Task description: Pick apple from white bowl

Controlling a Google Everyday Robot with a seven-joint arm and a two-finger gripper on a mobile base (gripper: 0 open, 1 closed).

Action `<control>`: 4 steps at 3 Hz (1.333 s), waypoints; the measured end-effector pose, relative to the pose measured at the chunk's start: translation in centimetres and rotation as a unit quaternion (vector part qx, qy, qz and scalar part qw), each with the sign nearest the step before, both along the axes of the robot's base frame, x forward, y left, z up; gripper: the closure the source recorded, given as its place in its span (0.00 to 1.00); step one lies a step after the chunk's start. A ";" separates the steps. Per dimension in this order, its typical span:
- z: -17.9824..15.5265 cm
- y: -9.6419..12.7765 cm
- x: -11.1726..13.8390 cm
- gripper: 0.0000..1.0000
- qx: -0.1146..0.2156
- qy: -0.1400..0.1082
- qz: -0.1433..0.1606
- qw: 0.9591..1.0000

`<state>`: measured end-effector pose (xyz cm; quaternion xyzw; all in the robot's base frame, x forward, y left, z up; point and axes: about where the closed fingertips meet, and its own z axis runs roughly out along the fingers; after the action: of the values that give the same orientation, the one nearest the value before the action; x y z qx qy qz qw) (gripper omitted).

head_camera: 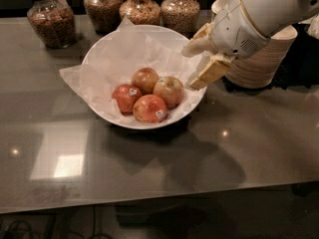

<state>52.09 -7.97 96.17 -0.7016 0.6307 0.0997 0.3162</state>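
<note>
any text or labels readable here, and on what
Nothing readable.
Sticker on the left red apple: too small to read.
Sticker on the front red apple: too small to read.
Pale apple, bowl, jars: no text.
Gripper, open over the bowl's right rim: no text.
</note>
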 end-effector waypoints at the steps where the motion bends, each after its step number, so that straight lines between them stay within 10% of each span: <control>1: -0.3 0.6 0.3 0.33 0.005 0.001 0.016 1.000; 4: -5.1 2.9 3.4 0.32 -0.001 0.040 0.061 0.997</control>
<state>55.47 -5.06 91.07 -0.7348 0.5985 0.1461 0.2836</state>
